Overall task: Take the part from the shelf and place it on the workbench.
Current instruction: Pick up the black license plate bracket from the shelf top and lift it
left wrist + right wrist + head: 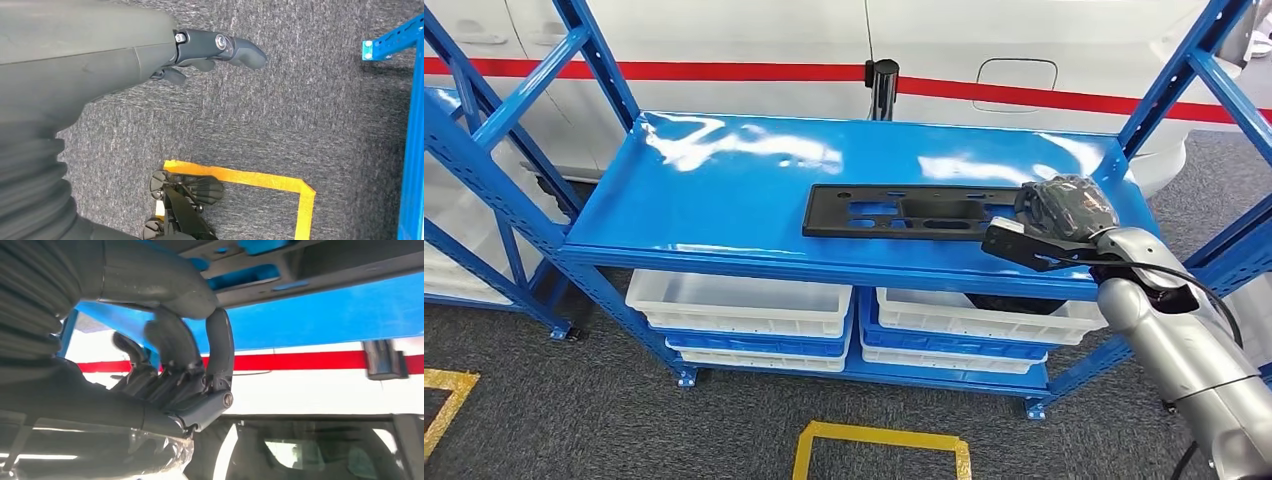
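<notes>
right hand [1064, 215], lower right of the frame, curls over the black part's [904, 212] right end; whether it grips, i cannot tell. part lies on the shelf [714, 190]; placing is done.

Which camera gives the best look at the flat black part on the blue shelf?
The head view: the black part lies whole on the blue shelf, with the right hand at its right end. The right wrist view shows a close grey strip of it. The left wrist view looks at carpet.
</notes>
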### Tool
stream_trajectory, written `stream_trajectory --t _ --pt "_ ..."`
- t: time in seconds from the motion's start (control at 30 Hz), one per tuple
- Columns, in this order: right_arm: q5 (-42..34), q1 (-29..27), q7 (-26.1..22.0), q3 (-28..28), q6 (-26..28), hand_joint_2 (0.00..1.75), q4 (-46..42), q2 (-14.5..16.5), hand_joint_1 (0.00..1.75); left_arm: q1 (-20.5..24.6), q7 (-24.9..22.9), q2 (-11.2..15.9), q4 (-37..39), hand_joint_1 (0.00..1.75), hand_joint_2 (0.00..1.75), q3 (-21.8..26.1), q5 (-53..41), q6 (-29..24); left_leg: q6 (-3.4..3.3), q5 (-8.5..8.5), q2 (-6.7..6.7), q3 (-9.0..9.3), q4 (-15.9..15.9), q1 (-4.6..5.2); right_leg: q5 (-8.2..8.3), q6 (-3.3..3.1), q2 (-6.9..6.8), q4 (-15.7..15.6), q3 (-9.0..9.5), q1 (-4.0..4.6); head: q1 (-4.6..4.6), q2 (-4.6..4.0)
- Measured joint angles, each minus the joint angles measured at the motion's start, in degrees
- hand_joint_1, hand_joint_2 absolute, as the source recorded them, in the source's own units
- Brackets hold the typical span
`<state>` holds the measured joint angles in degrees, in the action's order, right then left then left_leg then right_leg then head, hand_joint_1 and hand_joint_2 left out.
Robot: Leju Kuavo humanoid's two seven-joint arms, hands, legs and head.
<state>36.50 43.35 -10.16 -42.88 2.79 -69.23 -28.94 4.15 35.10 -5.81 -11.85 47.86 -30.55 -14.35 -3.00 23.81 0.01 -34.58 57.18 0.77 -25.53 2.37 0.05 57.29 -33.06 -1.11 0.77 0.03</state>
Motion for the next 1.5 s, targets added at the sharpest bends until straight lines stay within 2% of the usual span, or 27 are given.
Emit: stream_trajectory --t 0.07,0.13,0.17,0.23,0.27,0.3,0.33,0.4,0.43,0.5,0.6,0.7,0.9,1.0,1.17,1.5 --pt "-0.1 0.1 0.0 0.2 -0.3 1.75 -0.2 0.0 0.0 0.0 -0.2 0.0 0.0 0.0 1.75 0.0 0.0 0.2 0.47 0.15 -0.02 -0.13 0.2 -0.2 0.21 -0.74 0.06 0.0 -0.03 -0.23 0.1 0.0" --pt "-0.4 0.4 -0.1 0.5 -1.1 1.75 -0.4 0.0 0.0 0.0 -0.4 0.1 0.0 0.0 1.75 0.0 0.0 0.1 1.27 1.84 -0.09 -1.13 2.6 -0.49 0.38 -1.37 0.06 -0.1 0.08 -0.6 0.23 0.0" --pt "-0.6 0.7 -0.1 0.6 -1.6 1.75 -0.6 0.1 0.0 0.0 -0.5 0.1 0.0 0.0 1.75 0.1 0.0 0.2 1.71 3.48 -0.13 -2.36 5.3 -0.69 0.41 -1.61 0.06 -0.1 0.1 -0.68 0.31 0.0" --pt "-0.9 1.1 -0.1 0.6 -2.4 1.75 -0.7 0.1 0.0 0.0 -0.6 0.0 0.0 0.0 1.75 0.1 -0.1 0.3 2.38 7.06 -0.14 -5.99 13.0 -1.12 0.4 -1.9 0.05 -0.1 0.07 -0.62 0.43 0.0" --pt "-1.0 1.2 -0.1 0.6 -2.6 1.75 -0.7 0.1 0.0 -0.1 -0.5 0.0 0.0 0.0 1.75 0.1 -0.2 0.2 2.57 7.82 -0.13 -7.36 15.7 -1.31 0.39 -1.9 0.05 -0.1 0.07 -0.59 0.43 0.0" --pt "-1.1 1.3 -0.1 0.6 -2.8 1.75 -0.7 0.1 0.0 -0.1 -0.6 0.0 0.0 0.0 1.75 0.1 -0.3 0.0 2.66 7.55 -0.13 -7.86 16.5 -1.45 0.38 -1.89 0.05 -0.1 0.09 -0.59 0.44 0.0" --pt "-1.1 1.4 -0.1 0.5 -2.9 1.75 -0.7 0.1 0.0 -0.1 -1.0 0.0 0.0 0.0 1.75 0.1 -0.4 -0.4 2.62 6.2 -0.12 -7.17 14.9 -1.53 0.37 -1.88 0.06 -0.1 0.13 -0.6 0.43 0.0" --pt "-1.2 1.7 -0.1 0.5 -3.0 1.75 -0.7 0.1 0.0 -0.1 -2.6 0.1 0.0 0.0 1.75 0.1 -0.5 -1.0 2.19 2.42 -0.14 -3.5 7.4 -1.56 0.36 -1.85 0.09 -0.1 0.22 -0.63 0.45 0.0" --pt "-1.2 1.9 -0.1 0.5 -3.0 1.75 -0.7 0.2 0.0 0.0 -3.4 0.1 0.0 0.0 1.75 0.1 -0.5 -1.3 1.92 1.15 -0.14 -1.76 3.9 -1.46 0.32 -1.74 0.11 0.0 0.18 -0.47 0.42 0.0" --pt "-1.3 2.3 -0.1 0.4 -3.0 1.75 -0.7 0.2 0.0 0.0 -4.1 0.1 0.0 0.0 1.75 0.2 -0.6 -1.4 1.65 0.38 -0.17 -0.14 0.5 -1.22 0.16 -1.47 0.13 0.0 0.02 0.04 0.36 0.0" --pt "-1.3 2.5 -0.1 0.1 -3.1 1.75 -0.7 0.3 0.0 0.0 -4.3 0.0 0.0 0.0 1.75 0.4 -0.6 -1.0 1.74 0.23 -0.26 -0.09 0.3 -0.62 -0.04 -1.13 0.02 0.2 -0.07 0.52 0.33 -0.01" --pt "-1.2 2.7 -0.1 -0.1 -3.1 1.75 -0.7 0.4 0.0 0.0 -4.4 0.0 0.0 0.0 1.75 0.5 -0.7 -0.5 1.14 0.17 -0.37 -0.2 0.3 -0.01 0.11 -0.57 -0.07 0.0 0.0 0.19 0.36 0.0" --pt "-1.5 3.0 -0.1 -0.5 -3.6 1.75 -0.7 0.4 0.0 0.0 -4.6 0.0 0.0 0.0 1.75 0.5 -1.2 0.3 0.6 0.08 -0.4 -0.35 0.3 0.23 0.41 -0.13 -0.07 -0.4 0.08 -0.05 0.32 -0.01" --pt "-1.3 3.4 0.1 -0.8 -5.1 1.75 -0.7 0.4 0.0 0.0 -4.8 0.0 0.0 0.0 1.75 0.5 -1.4 0.3 0.45 0.05 -0.39 -0.37 0.3 0.32 0.48 -0.02 -0.07 -0.5 0.09 -0.13 0.33 0.0" --pt "-2.4 5.0 0.7 -2.2 -10.9 1.75 -0.3 0.0 0.0 0.0 -5.1 0.0 0.0 0.0 1.75 0.5 -1.7 0.3 0.34 0.0 -0.39 -0.38 0.3 0.38 0.57 0.12 -0.06 -0.5 0.07 -0.17 0.35 -0.01" --pt "-2.5 7.8 1.5 -8.3 -13.3 1.75 2.7 -0.2 0.0 0.0 -5.0 0.0 0.0 0.0 1.75 1.2 -2.6 0.1 0.32 -0.03 -0.36 -0.36 0.3 0.29 0.58 0.14 -0.06 -0.5 0.07 -0.11 0.34 0.0"
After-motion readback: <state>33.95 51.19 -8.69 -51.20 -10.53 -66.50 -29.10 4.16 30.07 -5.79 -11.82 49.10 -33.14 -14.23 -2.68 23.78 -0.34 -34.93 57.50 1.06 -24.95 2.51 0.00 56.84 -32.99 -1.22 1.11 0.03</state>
